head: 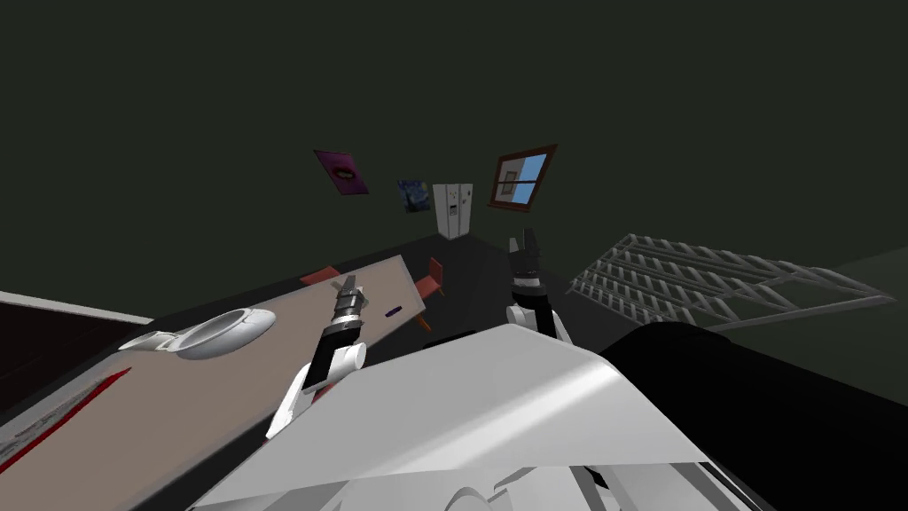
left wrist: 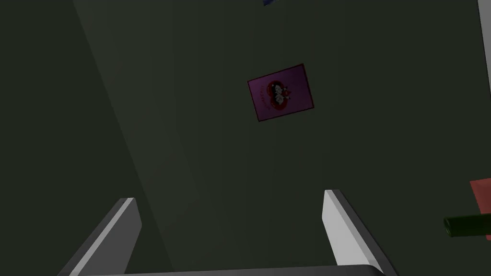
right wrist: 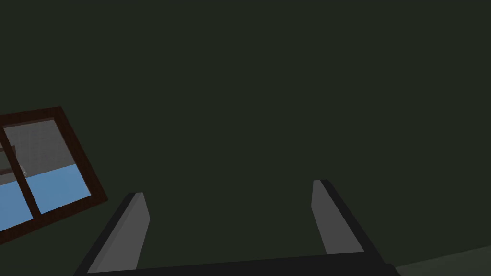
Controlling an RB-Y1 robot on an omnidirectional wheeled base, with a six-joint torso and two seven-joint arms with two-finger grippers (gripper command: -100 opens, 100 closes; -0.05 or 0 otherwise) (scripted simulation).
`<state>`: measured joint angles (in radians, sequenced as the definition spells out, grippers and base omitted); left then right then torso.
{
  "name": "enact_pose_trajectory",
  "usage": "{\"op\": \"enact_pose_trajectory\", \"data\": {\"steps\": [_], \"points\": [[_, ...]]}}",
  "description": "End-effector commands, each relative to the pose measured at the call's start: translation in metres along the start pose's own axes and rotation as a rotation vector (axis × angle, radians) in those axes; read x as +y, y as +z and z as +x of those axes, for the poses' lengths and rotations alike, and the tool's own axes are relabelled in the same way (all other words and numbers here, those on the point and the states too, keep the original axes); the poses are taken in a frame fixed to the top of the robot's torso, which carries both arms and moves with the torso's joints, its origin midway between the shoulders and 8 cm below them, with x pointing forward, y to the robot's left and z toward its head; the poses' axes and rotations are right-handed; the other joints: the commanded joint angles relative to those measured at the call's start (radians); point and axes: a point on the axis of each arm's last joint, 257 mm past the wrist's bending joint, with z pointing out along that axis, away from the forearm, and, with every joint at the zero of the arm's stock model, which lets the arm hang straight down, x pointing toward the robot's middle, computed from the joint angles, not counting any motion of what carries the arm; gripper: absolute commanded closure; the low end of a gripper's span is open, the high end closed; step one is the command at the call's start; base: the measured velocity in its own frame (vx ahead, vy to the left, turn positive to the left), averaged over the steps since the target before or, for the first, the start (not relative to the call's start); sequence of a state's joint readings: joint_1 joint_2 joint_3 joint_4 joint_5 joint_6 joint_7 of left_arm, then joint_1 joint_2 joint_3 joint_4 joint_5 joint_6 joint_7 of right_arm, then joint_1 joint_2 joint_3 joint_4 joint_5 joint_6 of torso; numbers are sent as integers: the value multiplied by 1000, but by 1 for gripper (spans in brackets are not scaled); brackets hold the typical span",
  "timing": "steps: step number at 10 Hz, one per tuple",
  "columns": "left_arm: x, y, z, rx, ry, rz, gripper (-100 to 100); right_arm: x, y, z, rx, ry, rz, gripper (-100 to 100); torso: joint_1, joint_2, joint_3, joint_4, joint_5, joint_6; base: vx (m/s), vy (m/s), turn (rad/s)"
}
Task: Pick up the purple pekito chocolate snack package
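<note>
The small purple snack package (head: pixel 394 311) lies flat on the long brown table (head: pixel 266 373), near its far right edge. My left gripper (head: pixel 348 288) hangs over the table just left of the package and a little short of it, apart from it. In the left wrist view this gripper (left wrist: pixel 230 196) is open with nothing between its fingers and points at a dark wall. My right gripper (head: pixel 528 244) is raised to the right of the table, off its edge. In the right wrist view it (right wrist: pixel 230 189) is open and holds nothing.
A white bowl-shaped object (head: pixel 222 333) rests on the table to the left. A red strip (head: pixel 71 412) lies along the near left part. Red chairs (head: pixel 432 282) stand at the table's far end. A grey lattice rack (head: pixel 709 284) is on the right, a white fridge (head: pixel 452 210) at the back.
</note>
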<state>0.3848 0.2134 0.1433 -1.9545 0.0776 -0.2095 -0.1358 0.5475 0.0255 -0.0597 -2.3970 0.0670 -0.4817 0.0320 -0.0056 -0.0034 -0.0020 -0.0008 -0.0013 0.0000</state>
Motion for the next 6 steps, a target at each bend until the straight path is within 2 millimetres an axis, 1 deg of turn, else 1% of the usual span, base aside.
{"op": "enact_pose_trajectory", "data": {"steps": [1, 2, 3, 4, 5, 6], "points": [[31, 2, -10, 5, 1, -80, -100, 0, 0, 0, 0, 0, 0, 0, 0, 0, 0, 0, 0, 0, 96, -123, -207], [45, -1, -9, 7, 1, -113, -100, 0, 0, 0, 0, 0, 0, 0, -2, -2, -1, 0, -1, 0, 77, -80, -53], [64, 0, -15, 7, 1, -164, -100, 0, 0, 0, 0, 0, 0, 0, 0, -1, 0, 0, 0, -1, 99, -69, -64], [74, -3, -15, 9, 1, -190, -100, 0, 0, 0, 0, 0, 0, 0, 0, -2, -1, 0, 0, 0, 71, -52, -60], [98, -5, -22, 6, 0, -252, -100, 0, 0, 0, 0, 0, 0, 0, 2, -1, 0, 0, 0, 0, 67, -57, -123], [103, -6, -21, 8, -1, -270, -100, 0, 0, 0, 0, 0, 0, 0, 1, 0, 0, 0, 0, 0, 60, -38, -47]]}}
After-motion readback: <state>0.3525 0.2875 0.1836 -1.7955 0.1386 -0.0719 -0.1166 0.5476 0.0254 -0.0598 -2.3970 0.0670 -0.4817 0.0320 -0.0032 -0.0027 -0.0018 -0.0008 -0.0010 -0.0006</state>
